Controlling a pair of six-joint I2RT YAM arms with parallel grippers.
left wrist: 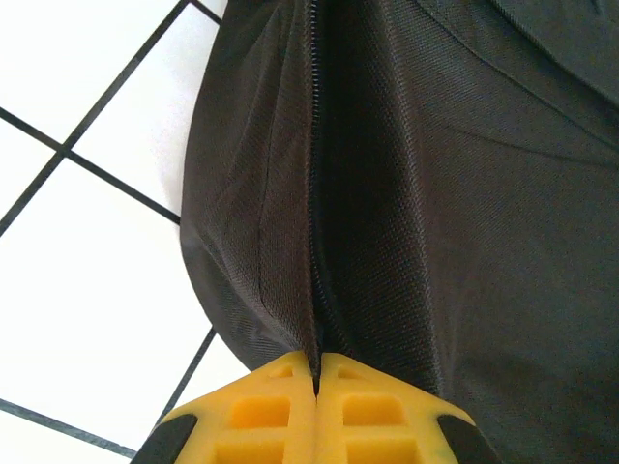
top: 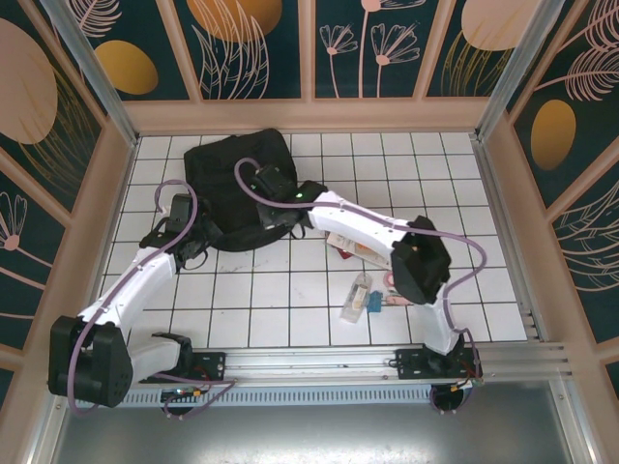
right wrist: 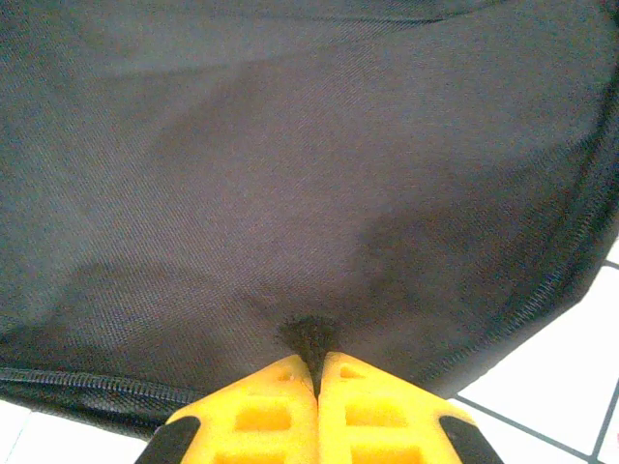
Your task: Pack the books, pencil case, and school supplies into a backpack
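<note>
Both the left fingers (left wrist: 253, 418) and the right fingers (right wrist: 253, 418) pinch backpack (top: 230, 166) fabric.

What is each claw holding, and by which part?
Both hold the backpack. The left claw pinches a fold of fabric along the zip; the right claw pinches a tuck of its plain fabric.

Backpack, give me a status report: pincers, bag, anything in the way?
Left pincer shut on backpack fabric at the zip. Right pincer shut, pinching its fabric too. Clear packet out on the table, not packed.
</note>
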